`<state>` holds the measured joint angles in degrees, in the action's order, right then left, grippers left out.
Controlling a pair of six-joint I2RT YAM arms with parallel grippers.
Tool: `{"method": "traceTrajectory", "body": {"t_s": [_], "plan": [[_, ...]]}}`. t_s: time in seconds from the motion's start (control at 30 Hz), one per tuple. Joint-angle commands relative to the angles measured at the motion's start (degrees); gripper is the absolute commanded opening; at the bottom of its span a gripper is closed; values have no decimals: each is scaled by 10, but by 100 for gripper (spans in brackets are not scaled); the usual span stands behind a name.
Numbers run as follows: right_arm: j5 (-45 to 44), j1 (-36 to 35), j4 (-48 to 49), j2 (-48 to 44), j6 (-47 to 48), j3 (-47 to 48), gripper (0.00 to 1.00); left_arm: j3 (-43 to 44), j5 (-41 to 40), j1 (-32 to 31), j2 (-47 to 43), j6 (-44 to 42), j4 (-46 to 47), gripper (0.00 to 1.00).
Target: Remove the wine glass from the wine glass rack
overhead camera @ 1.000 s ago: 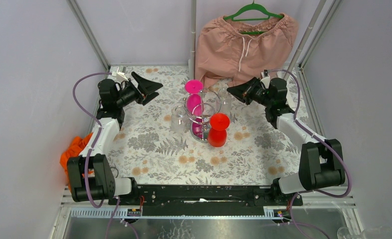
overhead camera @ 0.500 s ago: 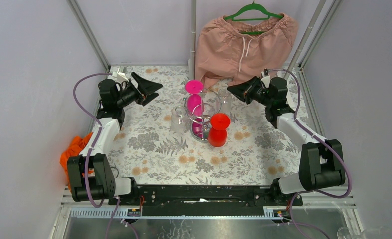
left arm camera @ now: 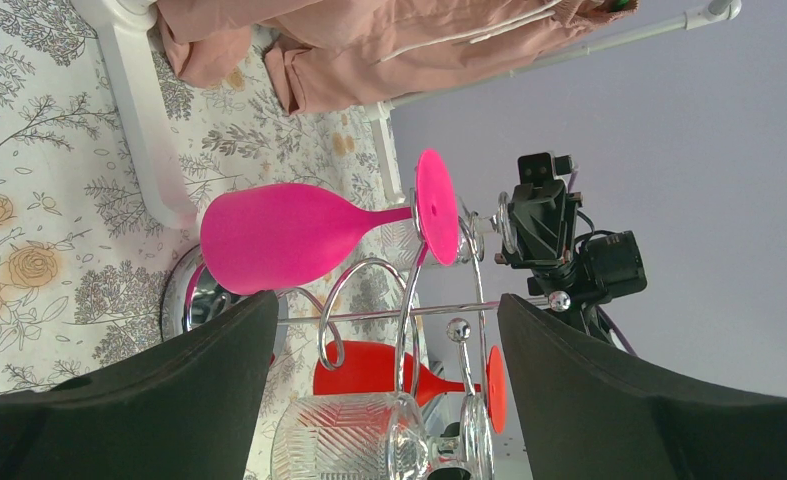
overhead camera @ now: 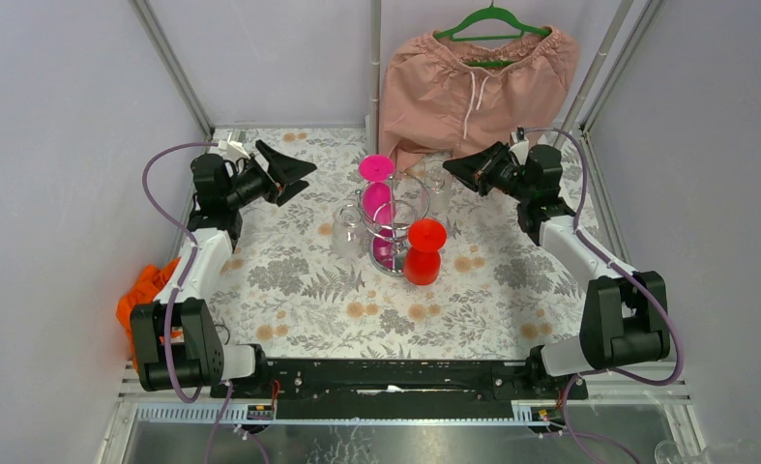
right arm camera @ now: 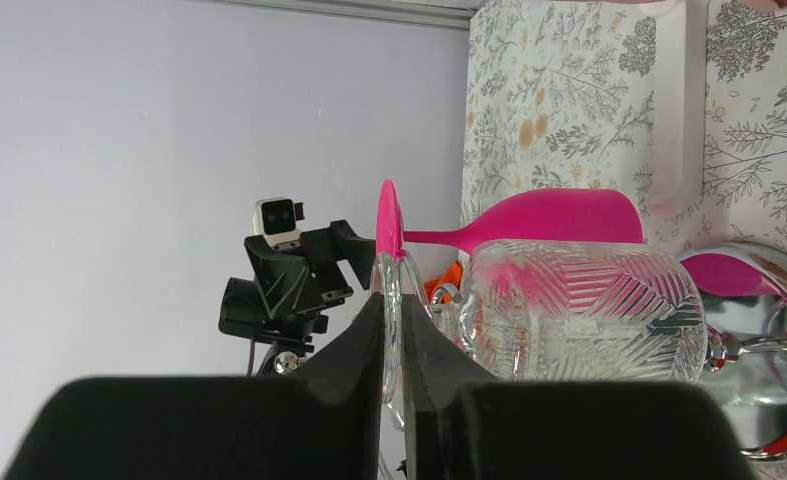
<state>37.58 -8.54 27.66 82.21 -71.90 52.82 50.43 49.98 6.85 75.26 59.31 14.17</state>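
your right end effector (right arm camera: 394, 320) pinches the clear wine glass (right arm camera: 579, 310) foot, mid-frame; left end effector (left arm camera: 386, 305) spread. slide it level off the wine glass rack (right arm camera: 769, 380), avoiding the pink glass (right arm camera: 559, 215).

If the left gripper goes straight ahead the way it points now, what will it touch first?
Probably the wine glass rack: its chrome loops lie centred between the left gripper's open fingers. The pink glass hangs beside that line and, as depth is unclear, could come first.
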Motion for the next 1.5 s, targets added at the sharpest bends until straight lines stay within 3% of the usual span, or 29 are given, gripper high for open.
{"method": "traceTrajectory", "body": {"t_s": [0.0,0.53,0.93,1.13,1.47], "plan": [[10,13,36,-9,-2,27,0,-4,-3,4,6,-15,2,88],[12,42,23,3,13,35,0,-3,-4,4,9,-16,2,88],[16,56,-45,3,43,139,0,12,-12,5,14,-11,6,88],[34,56,-37,-1,29,190,0,31,-10,4,30,23,61,88],[94,55,78,-30,-64,205,0,40,6,4,52,106,252,89]]}}
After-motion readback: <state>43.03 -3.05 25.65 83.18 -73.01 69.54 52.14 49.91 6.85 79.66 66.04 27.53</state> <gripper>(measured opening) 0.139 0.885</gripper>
